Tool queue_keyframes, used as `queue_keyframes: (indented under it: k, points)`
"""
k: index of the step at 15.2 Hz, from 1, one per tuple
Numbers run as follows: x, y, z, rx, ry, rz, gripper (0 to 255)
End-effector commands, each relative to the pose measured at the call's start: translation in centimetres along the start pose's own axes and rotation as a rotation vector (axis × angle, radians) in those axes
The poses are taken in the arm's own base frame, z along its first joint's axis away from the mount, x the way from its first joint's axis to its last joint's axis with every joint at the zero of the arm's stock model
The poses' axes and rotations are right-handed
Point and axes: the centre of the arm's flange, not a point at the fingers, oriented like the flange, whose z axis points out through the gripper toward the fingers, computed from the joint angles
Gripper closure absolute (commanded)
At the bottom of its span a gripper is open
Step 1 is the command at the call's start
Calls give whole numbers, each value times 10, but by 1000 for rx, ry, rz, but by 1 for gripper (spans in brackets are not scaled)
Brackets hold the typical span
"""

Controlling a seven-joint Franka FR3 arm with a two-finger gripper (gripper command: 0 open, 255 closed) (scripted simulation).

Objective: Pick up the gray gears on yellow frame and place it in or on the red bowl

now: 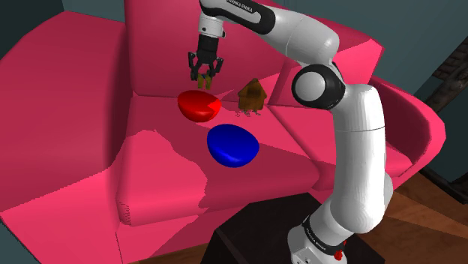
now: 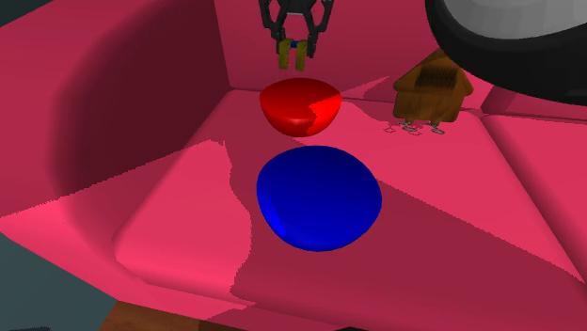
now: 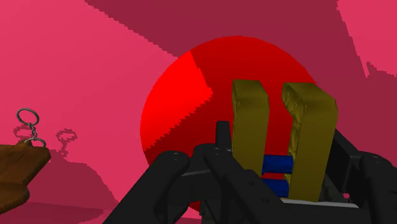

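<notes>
Hand point(image 1: 204, 73) is clamped on the yellow frame point(image 3: 310, 127) and hangs directly above the red bowl point(image 1: 198, 106), clear of the rim. The frame's two olive-yellow arms run side by side with blue crossbars between them. Its long axis is near vertical, in line with the fingers, free ends pointing down into the red bowl. No gears discernible from here. The red bowl sits on a pink sofa seat point(image 1: 165, 161), a blue bowl point(image 1: 232, 145) just beside it and a wooden house-shaped key holder point(image 1: 252, 94) near its other side.
</notes>
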Motion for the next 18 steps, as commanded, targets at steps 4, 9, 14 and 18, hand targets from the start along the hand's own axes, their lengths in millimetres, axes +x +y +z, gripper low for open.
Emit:
queue_keyframes:
  k: [4, 9, 14, 18]
  points:
    - [15, 12, 18, -1, -2, 0, 255]
    - [20, 13, 44, -1, -2, 0, 255]
    - [25, 13, 70, -1, -2, 0, 255]
    - [26, 13, 77, -1, -2, 0, 255]
